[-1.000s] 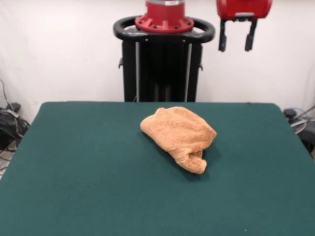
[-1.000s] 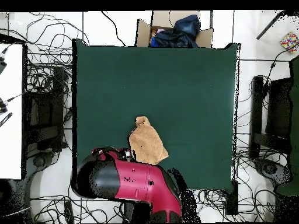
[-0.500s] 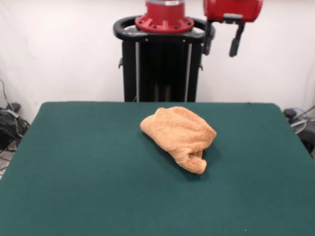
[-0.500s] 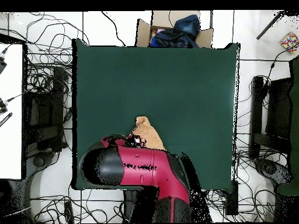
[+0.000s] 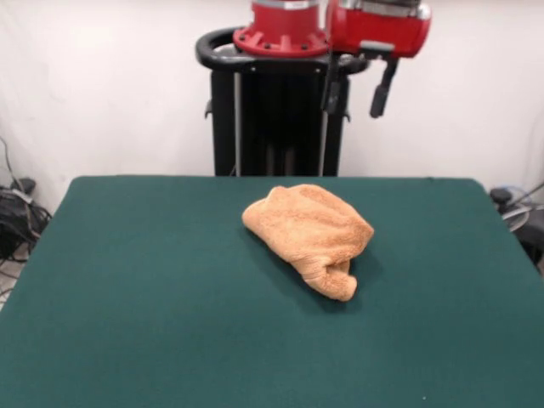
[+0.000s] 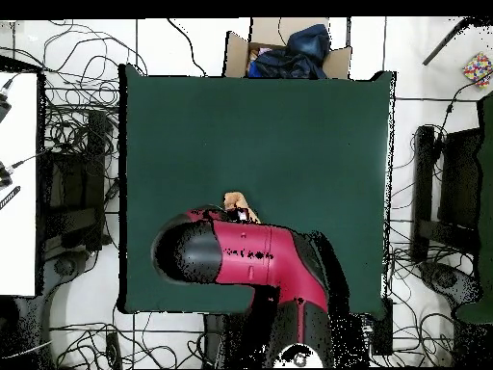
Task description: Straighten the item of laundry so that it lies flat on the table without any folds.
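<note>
Orange towel [image 5: 309, 235] bunched — hand [image 5: 357, 89] apparently open, empty, high above.

Bunched towel [image 5: 310, 235] mid-table [image 5: 153, 289], gripper [image 5: 357, 87] high above it.

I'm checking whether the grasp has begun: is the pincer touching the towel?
Apart. The front view shows the open pincer hanging high above the crumpled towel, with bare wall and table between.
</note>
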You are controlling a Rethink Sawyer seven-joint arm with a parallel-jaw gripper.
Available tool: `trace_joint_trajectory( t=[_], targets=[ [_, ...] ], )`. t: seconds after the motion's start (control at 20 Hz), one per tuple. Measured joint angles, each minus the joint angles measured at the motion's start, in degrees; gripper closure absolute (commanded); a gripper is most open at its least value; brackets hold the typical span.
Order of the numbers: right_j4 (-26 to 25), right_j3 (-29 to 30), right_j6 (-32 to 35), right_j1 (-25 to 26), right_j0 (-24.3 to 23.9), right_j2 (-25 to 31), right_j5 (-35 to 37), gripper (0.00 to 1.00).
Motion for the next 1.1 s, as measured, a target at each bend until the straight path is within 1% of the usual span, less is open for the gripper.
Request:
trace_joint_trajectory(
  t=[0.6, 0.85, 1.1],
  targets=[
    [0.0, -0.5, 0.0, 6.9, -3.1, 0.0, 0.9, 0.00],
    [0.0, -0.5, 0.0, 9.3, -3.2, 0.0, 4.4, 0.00],
    [0.0, -0.5, 0.0, 10.6, -3.2, 0.0, 8.3, 0.00]
  ],
)
